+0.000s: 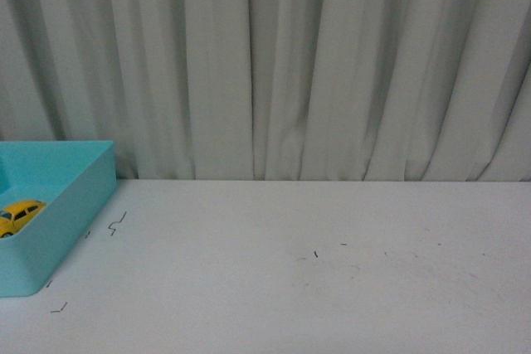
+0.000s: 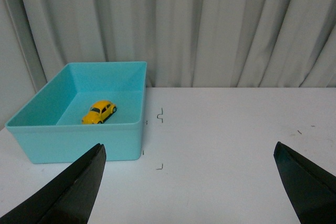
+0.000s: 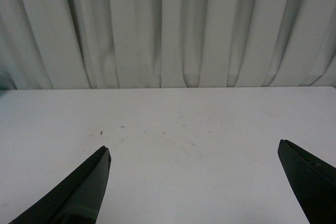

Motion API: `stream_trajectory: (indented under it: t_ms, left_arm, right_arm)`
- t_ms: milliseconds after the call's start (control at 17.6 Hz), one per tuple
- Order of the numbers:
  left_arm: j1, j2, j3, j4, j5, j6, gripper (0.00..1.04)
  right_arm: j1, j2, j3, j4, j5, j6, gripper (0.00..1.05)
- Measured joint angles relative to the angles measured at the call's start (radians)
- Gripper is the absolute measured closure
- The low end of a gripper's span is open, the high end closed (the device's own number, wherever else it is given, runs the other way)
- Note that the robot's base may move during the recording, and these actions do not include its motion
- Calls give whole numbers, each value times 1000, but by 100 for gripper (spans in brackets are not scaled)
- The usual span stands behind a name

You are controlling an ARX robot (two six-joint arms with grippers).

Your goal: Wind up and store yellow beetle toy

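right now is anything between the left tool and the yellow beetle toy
Only the near wall of the turquoise bin: the yellow beetle toy sits inside it, and the open left tool is outside, empty.

A glossy yellow beetle toy [image 2: 99, 112] with dark windows sits in a plain turquoise bin [image 2: 79, 142]. The table [image 1: 332, 288] is white — flecked with small black marks. Pale grey-white curtain [image 1: 290, 64], shadowed folds — black gripper fingers [image 2: 68, 192].

From the front I'm seeing the teal bin [image 1: 70, 205] running off the picture's left edge, its wall hiding part of the yellow beetle toy [image 1: 18, 215]; neither arm is showing there
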Motion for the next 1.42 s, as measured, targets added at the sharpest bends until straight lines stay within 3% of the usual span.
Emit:
stream_trajectory:
  t_ms: [1417]
  left_arm:
    - [0, 0, 0, -1, 0, 0, 7]
  right_arm:
    - [0, 0, 0, -1, 0, 1, 7]
